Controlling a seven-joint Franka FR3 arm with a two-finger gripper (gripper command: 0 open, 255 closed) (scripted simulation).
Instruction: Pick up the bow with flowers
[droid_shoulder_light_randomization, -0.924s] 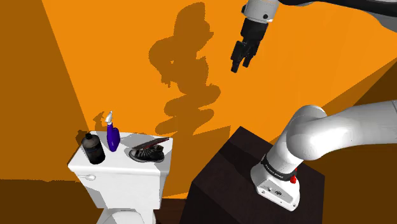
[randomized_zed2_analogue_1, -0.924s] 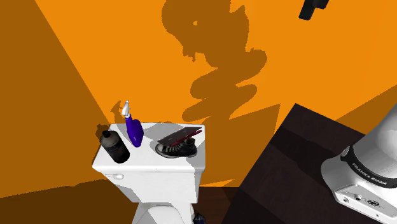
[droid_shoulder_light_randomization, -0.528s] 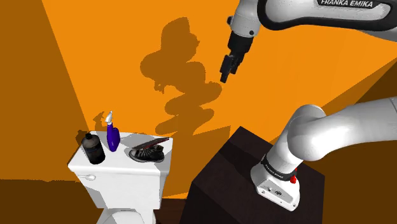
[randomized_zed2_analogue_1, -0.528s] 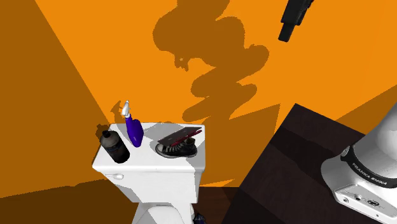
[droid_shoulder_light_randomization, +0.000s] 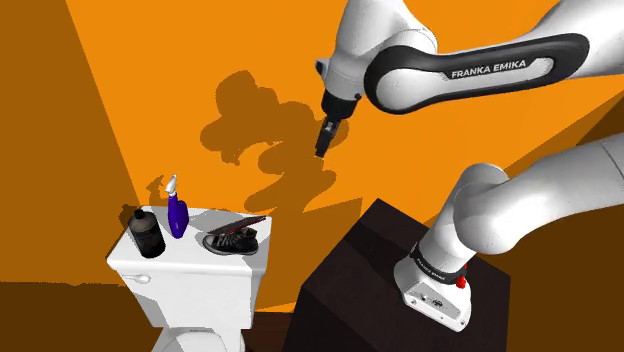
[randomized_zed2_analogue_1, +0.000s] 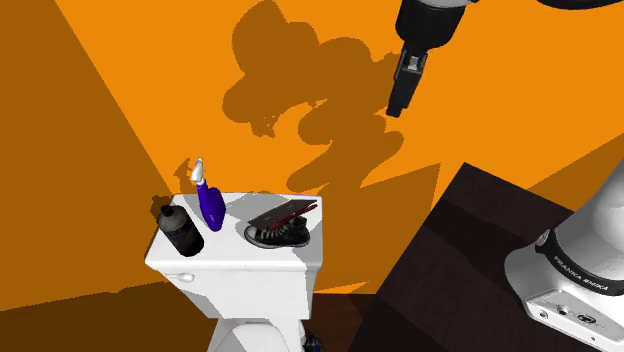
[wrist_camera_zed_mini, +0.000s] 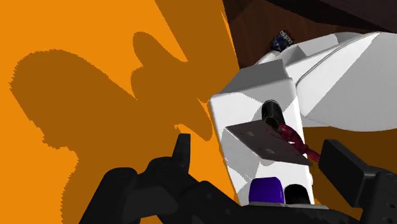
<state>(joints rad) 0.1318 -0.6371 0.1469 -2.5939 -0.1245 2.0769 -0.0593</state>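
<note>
You cannot make out any flowers on the bow (droid_shoulder_light_randomization: 238, 223): too small, it reads as a flat dark slab with a red edge, covering part of the sneaker (droid_shoulder_light_randomization: 232, 241). The toilet (droid_shoulder_light_randomization: 190, 278) is cut off at the shoulder view's 6 o'clock edge. Between the fingers (wrist_camera_zed_mini: 183, 149), the hand's base hides the lower part of the purple bottle (wrist_camera_zed_mini: 266, 189).

A white tank (wrist_camera_zed_mini: 251, 86) sits mid-frame, seen from above against an orange wall (wrist_camera_zed_mini: 63, 25) that carries a broad dark shadow (wrist_camera_zed_mini: 95, 114). On the tank lies the bow (wrist_camera_zed_mini: 262, 141), a flat grey slab with pink-red trim at one edge, touching a black object (wrist_camera_zed_mini: 272, 113). Farther from the gripper (wrist_camera_zed_mini: 256, 147) stand a purple bottle (wrist_camera_zed_mini: 267, 189) and a black bottle (wrist_camera_zed_mini: 296, 193). The fingers (wrist_camera_zed_mini: 183, 153) stand apart, touching nothing. Beyond the tank are the white bowl (wrist_camera_zed_mini: 356, 76) and brown floor (wrist_camera_zed_mini: 267, 16).
</note>
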